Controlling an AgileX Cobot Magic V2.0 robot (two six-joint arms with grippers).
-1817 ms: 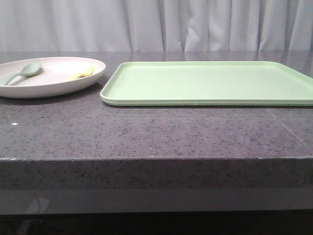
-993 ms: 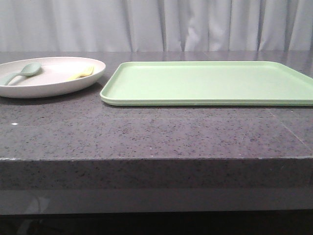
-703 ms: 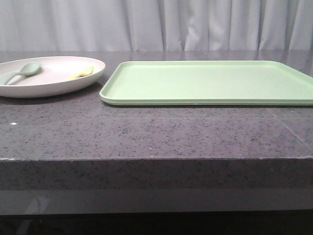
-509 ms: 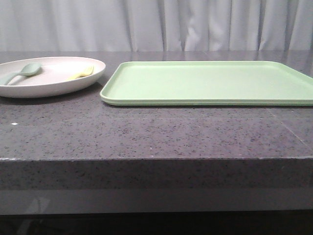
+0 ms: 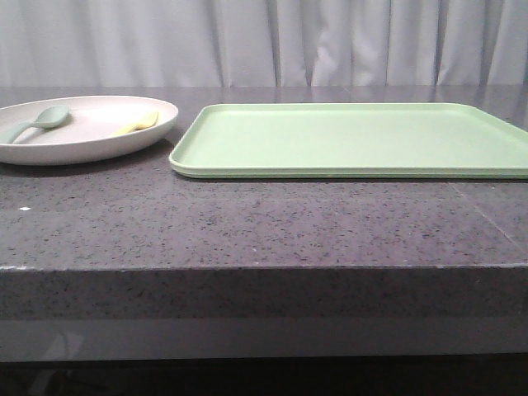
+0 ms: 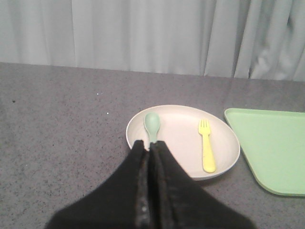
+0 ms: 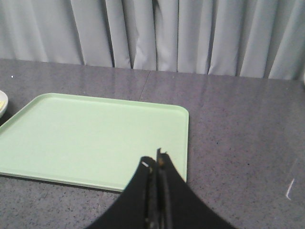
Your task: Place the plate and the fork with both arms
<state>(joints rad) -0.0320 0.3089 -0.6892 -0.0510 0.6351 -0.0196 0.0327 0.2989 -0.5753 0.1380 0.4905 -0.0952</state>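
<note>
**Grippers poised, plate and fork yet to be moved**

Grippers sit pressed together and empty on both arms. Seen from its own wrist camera, the left gripper [image 6: 151,145] has its black fingers drawn tight with no gap between them, holding nothing, and it hangs above the dark speckled counter [image 5: 247,223] just short of the plate's near rim. The right gripper [image 7: 157,160] is likewise pinched to a slit with nothing in it, raised over the near edge of the light-green tray [image 7: 95,138]. Neither arm appears in the front view.

Beyond the left fingertips, the pale cream plate [image 6: 183,143] rests flat on the counter, just beside the tray's left end but apart from it. The small yellow fork [image 6: 207,147] lies inside the plate, tines pointing away toward the grey curtain [image 5: 264,41], on the side nearer the tray. A grey-green spoon [image 6: 152,125] lies in the plate too, on the other side, its handle partly hidden behind the left gripper. The tray itself carries nothing.

By these pictures, the task looks to be at its very start: nothing is grasped, nothing lifted, and both the plate and the fork have yet to be picked up and set down, presumably on the tray.
</note>
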